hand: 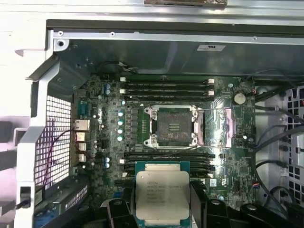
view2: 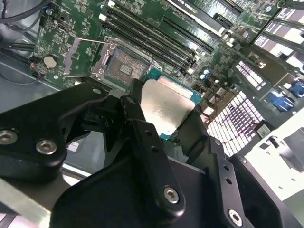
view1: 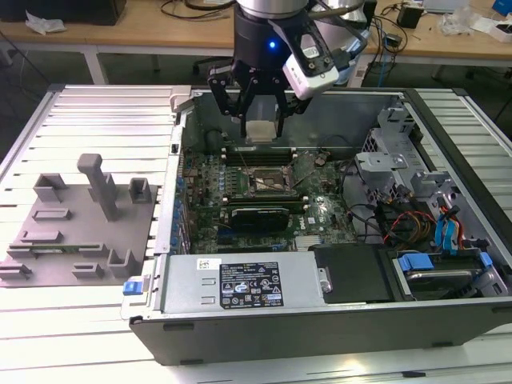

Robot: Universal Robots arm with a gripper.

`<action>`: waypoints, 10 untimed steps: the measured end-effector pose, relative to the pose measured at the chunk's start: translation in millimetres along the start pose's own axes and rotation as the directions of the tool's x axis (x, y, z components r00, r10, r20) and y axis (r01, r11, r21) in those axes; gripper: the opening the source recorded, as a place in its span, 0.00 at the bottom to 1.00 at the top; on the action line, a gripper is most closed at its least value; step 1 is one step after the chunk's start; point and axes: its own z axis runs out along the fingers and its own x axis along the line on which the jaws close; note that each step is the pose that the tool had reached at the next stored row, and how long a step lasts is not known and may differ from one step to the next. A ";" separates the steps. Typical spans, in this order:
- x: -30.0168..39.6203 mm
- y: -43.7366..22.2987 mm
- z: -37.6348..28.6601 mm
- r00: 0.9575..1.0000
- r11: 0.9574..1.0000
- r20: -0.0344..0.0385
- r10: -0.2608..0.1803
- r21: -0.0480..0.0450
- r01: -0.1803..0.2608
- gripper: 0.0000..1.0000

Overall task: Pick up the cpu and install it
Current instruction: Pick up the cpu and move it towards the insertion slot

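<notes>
Gripper grips the cpu by its edges above the motherboard, at twelve o'clock from the open socket in the exterior view. Likely the carry step; installing calls for squaring the chip with the socket.

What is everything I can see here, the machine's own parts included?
computer case: one, black, lid off, on the table.
table: one, silver slats, under the case.
circuit board: one, green, inside the case.
socket: one, metal-framed, empty, mid-board.
memory sticks: several, black, either side of the socket.
power box: one, silver, inside the case's near wall, exterior view.
cables: a bundle, orange, blue and black, exterior view's right.
holder: one, grey, on the table, exterior view's left.
cpu chip: one, silvery, held above the board, not in the socket.
gripper: one, black, shut on the cpu chip.
arm: one, silver-grey, above the case.
</notes>
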 end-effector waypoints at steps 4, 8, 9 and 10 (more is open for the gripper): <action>-5.4 2.0 9.6 1.000 1.000 0.000 -0.006 0.000 0.006 0.55; -6.2 7.0 17.6 1.000 1.000 0.000 -0.008 0.000 0.008 0.55; -6.1 8.0 19.0 1.000 1.000 0.000 -0.008 0.000 0.008 0.55; -6.1 9.0 20.2 1.000 1.000 -0.001 -0.008 0.000 0.008 0.55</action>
